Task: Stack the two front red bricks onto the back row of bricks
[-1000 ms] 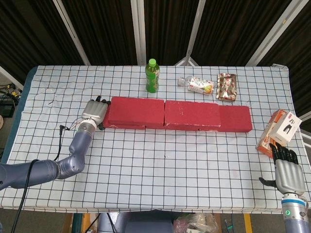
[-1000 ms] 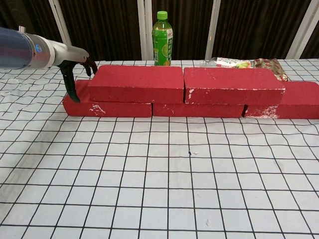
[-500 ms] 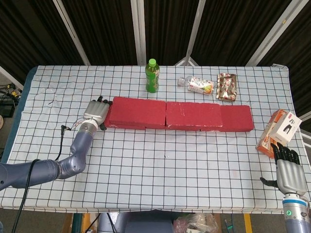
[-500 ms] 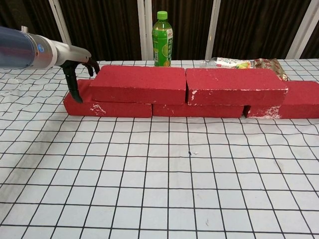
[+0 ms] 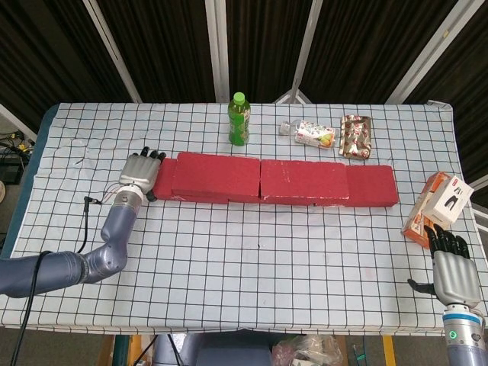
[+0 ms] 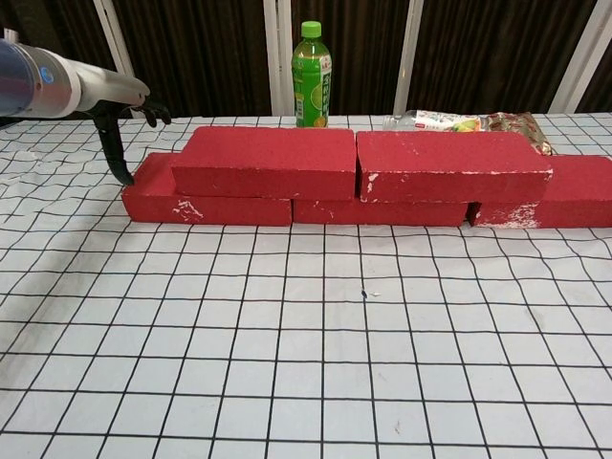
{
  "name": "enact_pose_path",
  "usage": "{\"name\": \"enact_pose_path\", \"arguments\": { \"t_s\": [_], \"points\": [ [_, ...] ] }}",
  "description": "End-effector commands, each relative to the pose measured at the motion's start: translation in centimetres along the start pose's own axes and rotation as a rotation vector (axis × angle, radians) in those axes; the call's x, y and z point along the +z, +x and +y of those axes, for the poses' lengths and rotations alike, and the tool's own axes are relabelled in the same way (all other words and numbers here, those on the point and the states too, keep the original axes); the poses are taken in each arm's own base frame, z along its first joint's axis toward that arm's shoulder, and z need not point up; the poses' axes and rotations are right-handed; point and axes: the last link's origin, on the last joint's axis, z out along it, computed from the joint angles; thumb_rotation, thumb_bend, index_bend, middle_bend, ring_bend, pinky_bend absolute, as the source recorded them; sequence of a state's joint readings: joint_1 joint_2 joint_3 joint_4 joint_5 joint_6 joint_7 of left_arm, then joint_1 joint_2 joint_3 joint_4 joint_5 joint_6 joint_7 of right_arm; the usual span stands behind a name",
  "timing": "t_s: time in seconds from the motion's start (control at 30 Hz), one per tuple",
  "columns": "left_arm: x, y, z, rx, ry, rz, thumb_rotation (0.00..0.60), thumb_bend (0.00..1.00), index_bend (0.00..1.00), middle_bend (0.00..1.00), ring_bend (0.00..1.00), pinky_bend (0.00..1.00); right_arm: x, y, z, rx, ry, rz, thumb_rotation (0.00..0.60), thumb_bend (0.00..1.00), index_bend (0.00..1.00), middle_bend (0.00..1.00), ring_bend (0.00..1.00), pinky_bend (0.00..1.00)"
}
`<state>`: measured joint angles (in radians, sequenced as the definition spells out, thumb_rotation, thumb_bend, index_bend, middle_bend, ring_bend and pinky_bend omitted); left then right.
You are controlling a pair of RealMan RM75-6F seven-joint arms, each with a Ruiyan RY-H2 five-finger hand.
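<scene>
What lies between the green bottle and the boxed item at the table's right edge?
In the head view, between the green bottle and the box lie a clear plastic bottle, a snack packet and the right end of the red bricks.

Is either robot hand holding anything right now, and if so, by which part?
No. The left hand hangs open beside the bricks; the right hand is open and holds nothing.

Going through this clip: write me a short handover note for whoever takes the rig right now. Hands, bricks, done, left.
Left hand: holds nothing, fingers apart, just off the left end of the brick row.
Right hand: holds nothing, low at the table's front right, near the orange box.
Bricks: left upper brick and right upper brick lie end to end on the back row.
Done: both bricks stacked.
Left: apparently only withdrawing the left hand.
</scene>
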<state>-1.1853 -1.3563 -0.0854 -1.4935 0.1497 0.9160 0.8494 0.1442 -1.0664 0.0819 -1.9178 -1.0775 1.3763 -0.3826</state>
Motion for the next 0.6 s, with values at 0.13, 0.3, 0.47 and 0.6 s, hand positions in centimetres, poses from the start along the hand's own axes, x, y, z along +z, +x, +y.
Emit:
{"name": "enact_pose_path", "arguments": {
  "t_s": [0.13,0.3,0.47,0.6],
  "points": [
    [-6.3,0.5,-3.9,-0.181,-0.057,0.128,0.600,0.03,0.12,0.09,0.01,0.19,-0.1,0.0,-0.1,-0.005,0.013,0.000,0.600,0.13,0.02,0.00,0.00,0.00],
    [-12.5,-4.5,-9.6,-0.265,-0.082,0.356,0.600,0.03,0.15,0.05,0.00,0.15,0.0,-0.4,-1.0,-0.031,0.084,0.012,0.600,0.13,0.02,0.00,0.00,0.00],
    [-15.6,-8.8,-12.6,-0.189,-0.050,0.424,0.600,0.03,0.15,0.03,0.00,0.13,-0.2,-0.8,-2.0,-0.038,0.160,0.025,0.600,0.13,0.02,0.00,0.00,0.00],
    [-17.4,-11.2,-14.0,-0.253,-0.039,0.483,0.600,0.03,0.15,0.02,0.00,0.13,-0.5,-0.8,-2.2,-0.039,0.176,0.040,0.600,0.13,0.02,0.00,0.00,0.00]
  ]
}}
